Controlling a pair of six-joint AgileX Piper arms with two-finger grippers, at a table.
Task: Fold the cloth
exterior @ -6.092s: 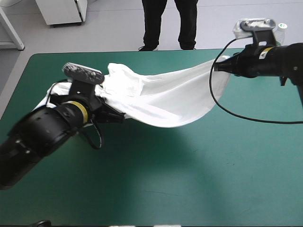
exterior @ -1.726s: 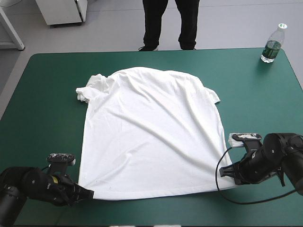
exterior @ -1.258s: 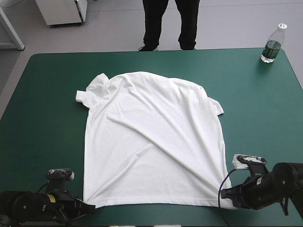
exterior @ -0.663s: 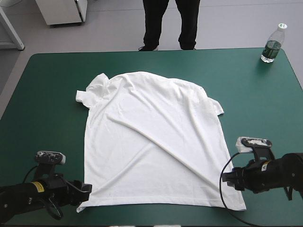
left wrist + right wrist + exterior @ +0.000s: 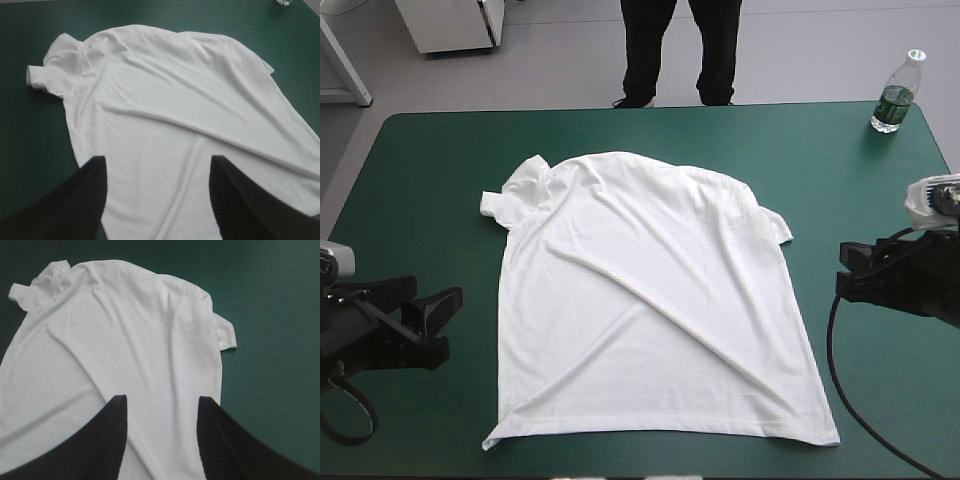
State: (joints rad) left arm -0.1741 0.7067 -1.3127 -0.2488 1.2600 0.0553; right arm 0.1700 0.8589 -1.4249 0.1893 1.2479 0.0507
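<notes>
Both arms are backing off the near hem corners they were at just before. The left pincer (image 5: pixel 433 325) is now hanging released, well left of the T-shirt (image 5: pixel 640 300). The right pincer (image 5: pixel 852 270) is partly open, off the right side and grasping nothing. The T-shirt is lying flat mid-worktop (image 5: pixel 650 140), collar far, hem near.

Risks: a diagonal ridge (image 5: pixel 660 305) is running toward the near right corner and could get folded in as a crease. The far left sleeve (image 5: pixel 510 195) is sitting bunched, so a grab there may be catching doubled layers and skewing the fold.

Room: the hem is lying near the near edge, so there is little slack there. Wide teal-green margins are showing left, right and far. A bottle (image 5: pixel 895 95) is standing at the far right corner, well apart.
</notes>
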